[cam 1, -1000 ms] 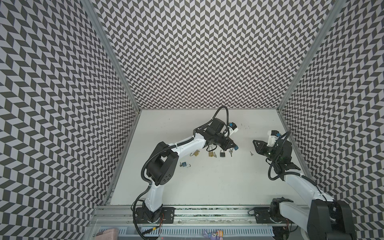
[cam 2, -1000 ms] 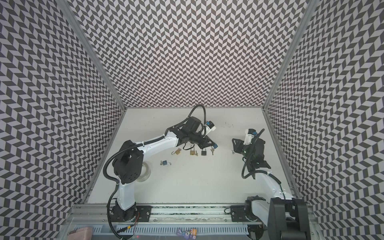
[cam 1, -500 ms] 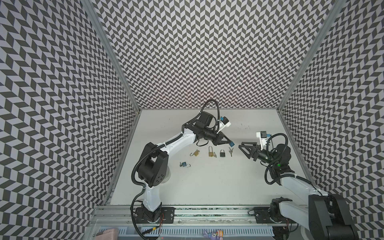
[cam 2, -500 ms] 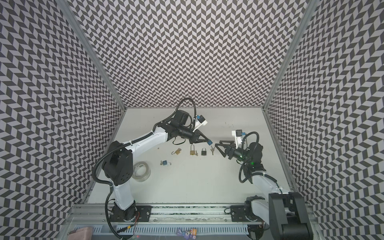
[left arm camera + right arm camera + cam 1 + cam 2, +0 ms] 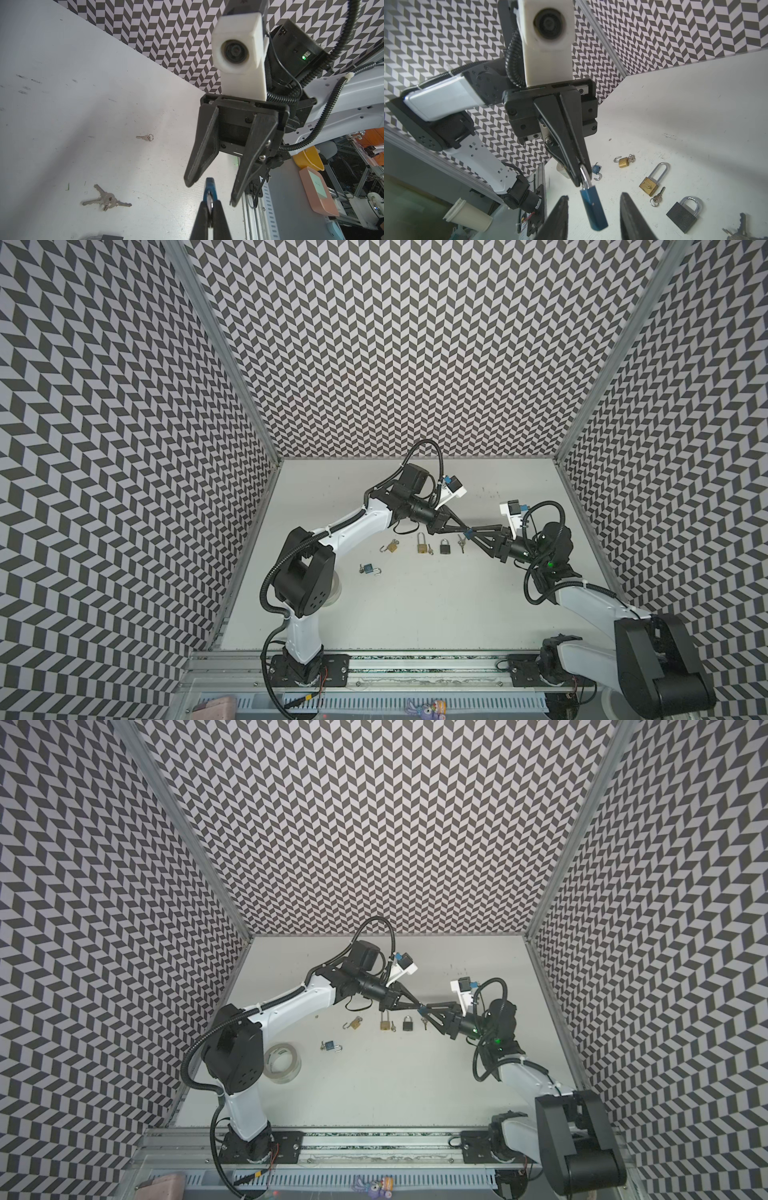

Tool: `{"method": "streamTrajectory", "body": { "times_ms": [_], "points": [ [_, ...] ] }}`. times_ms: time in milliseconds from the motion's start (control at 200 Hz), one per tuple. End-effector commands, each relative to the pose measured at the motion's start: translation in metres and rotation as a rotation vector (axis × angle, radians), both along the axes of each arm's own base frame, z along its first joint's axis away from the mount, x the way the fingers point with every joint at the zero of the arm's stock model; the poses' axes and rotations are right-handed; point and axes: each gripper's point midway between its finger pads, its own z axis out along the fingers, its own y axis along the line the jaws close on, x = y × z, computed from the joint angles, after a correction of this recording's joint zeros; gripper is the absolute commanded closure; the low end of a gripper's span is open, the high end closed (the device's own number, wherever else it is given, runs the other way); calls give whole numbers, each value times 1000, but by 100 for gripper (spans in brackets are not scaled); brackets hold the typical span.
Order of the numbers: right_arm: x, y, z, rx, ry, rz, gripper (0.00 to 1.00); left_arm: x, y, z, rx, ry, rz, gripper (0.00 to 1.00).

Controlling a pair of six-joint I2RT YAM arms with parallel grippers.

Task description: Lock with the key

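Observation:
A blue padlock [image 5: 593, 207] hangs in the air by its silver shackle, with my left gripper [image 5: 579, 180] shut on that shackle. My right gripper [image 5: 593, 197] is open, its fingers on either side of the lock's body with a gap on both sides. In both top views the two grippers meet tip to tip above the table at the blue padlock [image 5: 467, 533] [image 5: 421, 1006]. In the left wrist view the blue padlock [image 5: 209, 187] sticks out past my left gripper [image 5: 208, 204]. A bunch of keys [image 5: 107, 200] [image 5: 460, 543] lies on the table; neither gripper holds a key.
Below the grippers lie a black padlock [image 5: 444, 547], a long-shackled brass padlock [image 5: 421, 543] with a small key [image 5: 657, 197], a small open brass padlock [image 5: 390, 546] and a small open blue padlock [image 5: 368, 569]. A tape roll [image 5: 282, 1063] sits by the left arm's base.
My left gripper rose from the row of padlocks, carrying the blue padlock slightly back to the left. My right gripper swung left to meet it and now straddles the lock's body.

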Motion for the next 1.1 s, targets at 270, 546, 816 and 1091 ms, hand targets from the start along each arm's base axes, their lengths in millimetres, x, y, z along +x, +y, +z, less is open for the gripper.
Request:
{"method": "streamTrajectory", "body": {
  "times_ms": [270, 546, 816, 1091],
  "points": [
    [-6, 8, 15, 15, -72, 55, 87, -4, -2, 6, -22, -26, -32, 100],
    [-5, 7, 17, 15, -75, 35, 100, -1, -1, 15, -38, -39, -16, 98],
    [35, -29, -26, -118, 127, -327, 100, 43, 23, 46, -59, -126, 264, 26],
    [54, -75, -91, -234, 373, -632, 100, 79, 70, 44, 68, -222, 649, 10]
  ]
}}
